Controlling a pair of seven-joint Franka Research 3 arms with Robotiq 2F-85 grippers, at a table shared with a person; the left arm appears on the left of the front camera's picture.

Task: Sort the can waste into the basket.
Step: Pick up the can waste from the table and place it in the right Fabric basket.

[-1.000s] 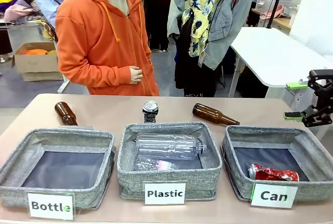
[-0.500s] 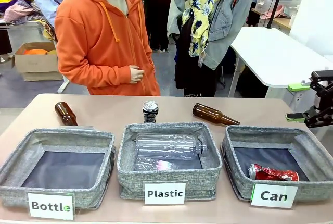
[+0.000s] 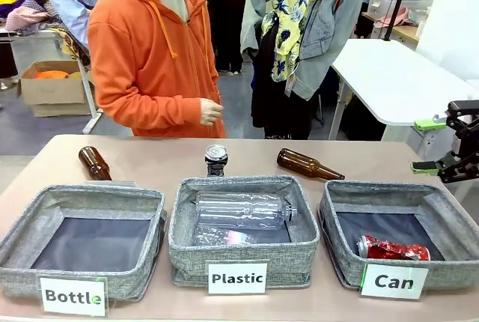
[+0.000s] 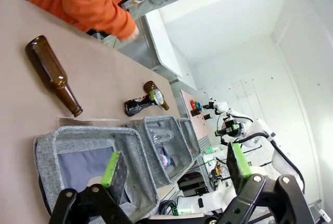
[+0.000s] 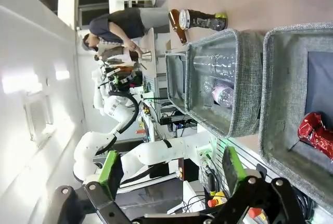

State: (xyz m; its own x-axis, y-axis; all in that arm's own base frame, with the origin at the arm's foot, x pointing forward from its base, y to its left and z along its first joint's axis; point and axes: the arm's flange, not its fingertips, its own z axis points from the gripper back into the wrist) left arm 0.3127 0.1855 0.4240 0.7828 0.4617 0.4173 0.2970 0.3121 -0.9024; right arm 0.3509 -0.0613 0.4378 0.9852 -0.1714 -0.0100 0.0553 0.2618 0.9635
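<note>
Grey fabric baskets, three in number, stand in a row along the near edge of the tabletop (image 3: pixel 150 156), each with one white label: the Bottle basket (image 3: pixel 22 281) at the left, the Plastic basket (image 3: pixel 187 262) in the middle, the Can basket (image 3: pixel 389 190) at the right.

Cans, two. The red can (image 3: pixel 393 248), crushed, lies on the dark floor of the Can basket along its near side. The black can (image 3: pixel 216 160), with a silver top, stands upright on the tabletop just behind the far wall of the Plastic basket.

Brown glass bottles, two, both lying on the tabletop: the left bottle (image 3: pixel 94 163) behind the Bottle basket, the right bottle (image 3: pixel 308 165) behind the gap between the Plastic and Can baskets.

Clear plastic bottles (image 3: pixel 243 210), two, lie inside the Plastic basket.

The right gripper (image 3: pixel 425 144) hangs at the tabletop's right edge, jaws spread, grasping nothing. The left gripper (image 4: pixel 176 164) is likewise released and empty.

One person in an orange hoodie (image 3: pixel 150 60) stands at the far edge.
</note>
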